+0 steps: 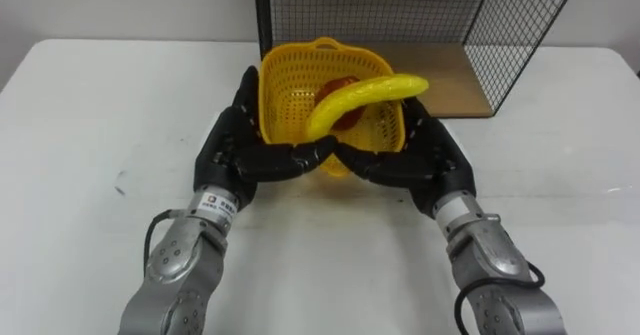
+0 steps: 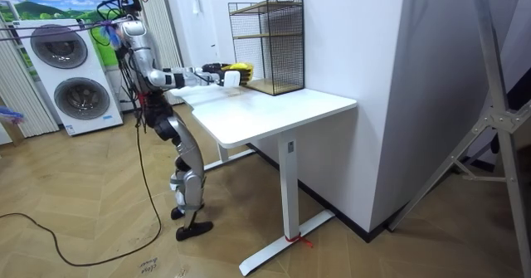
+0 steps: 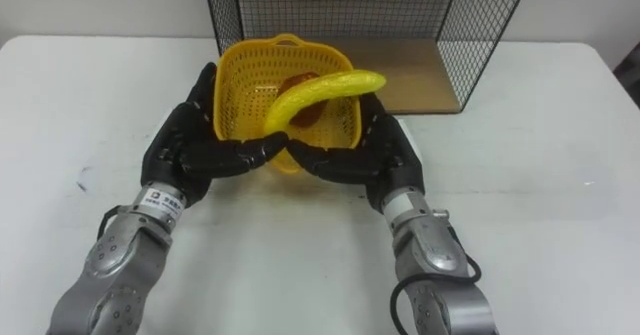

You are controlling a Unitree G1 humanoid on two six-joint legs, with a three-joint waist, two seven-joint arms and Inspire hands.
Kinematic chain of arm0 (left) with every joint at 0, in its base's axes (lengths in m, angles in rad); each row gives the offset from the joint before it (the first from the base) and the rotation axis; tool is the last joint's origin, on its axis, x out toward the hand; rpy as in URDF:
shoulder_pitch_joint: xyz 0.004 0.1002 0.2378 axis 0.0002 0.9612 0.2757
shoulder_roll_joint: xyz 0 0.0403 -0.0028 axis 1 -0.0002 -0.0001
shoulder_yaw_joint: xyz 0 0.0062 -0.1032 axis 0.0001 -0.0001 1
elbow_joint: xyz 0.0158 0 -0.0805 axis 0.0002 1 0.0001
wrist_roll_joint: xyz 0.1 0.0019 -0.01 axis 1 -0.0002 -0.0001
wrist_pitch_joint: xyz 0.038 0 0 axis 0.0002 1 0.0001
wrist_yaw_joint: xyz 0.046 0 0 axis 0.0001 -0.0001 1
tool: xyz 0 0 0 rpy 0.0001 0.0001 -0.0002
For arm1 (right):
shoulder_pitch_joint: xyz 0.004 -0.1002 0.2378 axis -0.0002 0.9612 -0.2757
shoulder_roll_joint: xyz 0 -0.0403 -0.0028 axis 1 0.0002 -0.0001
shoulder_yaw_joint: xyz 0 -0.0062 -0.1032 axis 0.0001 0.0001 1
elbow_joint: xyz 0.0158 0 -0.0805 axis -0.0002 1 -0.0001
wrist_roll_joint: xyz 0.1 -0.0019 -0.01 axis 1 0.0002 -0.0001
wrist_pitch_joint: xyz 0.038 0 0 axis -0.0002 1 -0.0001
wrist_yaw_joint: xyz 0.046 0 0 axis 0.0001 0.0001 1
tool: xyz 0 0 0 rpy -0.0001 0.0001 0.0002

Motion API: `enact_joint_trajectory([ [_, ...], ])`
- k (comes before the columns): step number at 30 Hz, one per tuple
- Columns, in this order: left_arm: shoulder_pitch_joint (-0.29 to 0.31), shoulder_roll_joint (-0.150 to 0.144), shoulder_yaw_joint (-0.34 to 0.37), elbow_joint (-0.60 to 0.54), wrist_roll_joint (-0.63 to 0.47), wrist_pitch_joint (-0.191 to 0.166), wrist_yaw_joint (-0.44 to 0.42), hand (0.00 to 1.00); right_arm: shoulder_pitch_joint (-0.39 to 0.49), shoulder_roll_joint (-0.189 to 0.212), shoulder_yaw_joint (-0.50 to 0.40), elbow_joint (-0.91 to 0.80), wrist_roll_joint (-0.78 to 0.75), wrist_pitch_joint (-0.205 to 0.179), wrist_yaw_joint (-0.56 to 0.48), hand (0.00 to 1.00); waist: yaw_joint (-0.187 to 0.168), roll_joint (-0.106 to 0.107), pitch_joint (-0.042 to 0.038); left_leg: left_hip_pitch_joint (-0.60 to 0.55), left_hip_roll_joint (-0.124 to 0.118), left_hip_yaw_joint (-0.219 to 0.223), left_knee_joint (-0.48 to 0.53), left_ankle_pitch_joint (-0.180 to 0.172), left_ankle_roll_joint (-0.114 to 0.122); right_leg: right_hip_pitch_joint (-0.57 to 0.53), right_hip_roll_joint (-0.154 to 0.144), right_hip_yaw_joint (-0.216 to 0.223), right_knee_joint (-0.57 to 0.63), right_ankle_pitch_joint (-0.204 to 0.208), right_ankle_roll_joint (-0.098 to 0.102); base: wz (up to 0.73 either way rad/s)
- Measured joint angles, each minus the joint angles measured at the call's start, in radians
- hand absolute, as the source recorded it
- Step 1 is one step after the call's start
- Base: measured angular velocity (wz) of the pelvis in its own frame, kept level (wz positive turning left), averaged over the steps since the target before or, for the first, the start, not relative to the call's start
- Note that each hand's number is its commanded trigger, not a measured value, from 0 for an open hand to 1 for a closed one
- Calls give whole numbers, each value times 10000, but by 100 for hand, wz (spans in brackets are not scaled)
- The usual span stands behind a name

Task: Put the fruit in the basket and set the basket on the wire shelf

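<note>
i have the robot standing at the end of the white bench point(image 1: 100, 125), arms stretched toward the wire shelf point(image 1: 520, 35) at the far edge. the shelf's wooden bottom board point(image 1: 450, 80) is bare, so the final placing is not done. the yellow basket point(image 1: 285, 85) sits just in front of the shelf opening, clamped between both hands. i can't tell whether it is lifted or resting on the bench. the left hand point(image 1: 240, 145) presses its left wall and the right hand point(image 1: 420, 155) its right wall. both have their thumbs laid nearly straight across the front, tips meeting, fingers up the sides. the banana point(image 1: 360, 95) lies across the basket and sticks out over the right rim. a red fruit point(image 1: 342, 82) sits beneath it. i judge the loading finished; what's left is carrying the basket forward onto the board.
</note>
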Motion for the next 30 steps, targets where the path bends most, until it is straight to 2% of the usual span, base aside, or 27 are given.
enact_joint_trajectory([
  [1,-1,-26,62,3,3,36,5,0,-88,26,1,0,26,0,23,0,-67,77,1,57,78,-54,-115,43,-55,141,109,-16,-247,135,-30,0],
  [5,-1,-44,144,0,31,89,37,0,-175,88,2,1,7,15,50,0,-134,80,-3,195,355,-102,-328,105,-154,554,345,-200,-969,473,-147,2],
  [8,-1,-47,184,-6,74,161,62,0,-177,82,0,2,16,27,118,0,-149,78,-3,367,462,-92,-554,123,-187,827,518,-231,-1355,657,-169,-4],
  [11,0,-44,221,-5,158,214,68,0,-210,98,-1,2,17,28,160,0,-86,70,-1,591,531,20,-786,166,-205,1019,652,11,-1646,810,-160,-12],
  [21,1,3,195,-99,264,217,75,0,-227,119,-13,2,24,27,219,0,-129,71,-12,623,671,32,-917,190,-227,1329,830,19,-2414,1124,-173,-2],
  [30,-4,9,253,-62,268,380,424,0,-335,263,18,97,-53,27,111,0,-161,85,-5,941,806,281,-1232,312,-276,1642,991,256,-2873,1460,-216,-8],
])
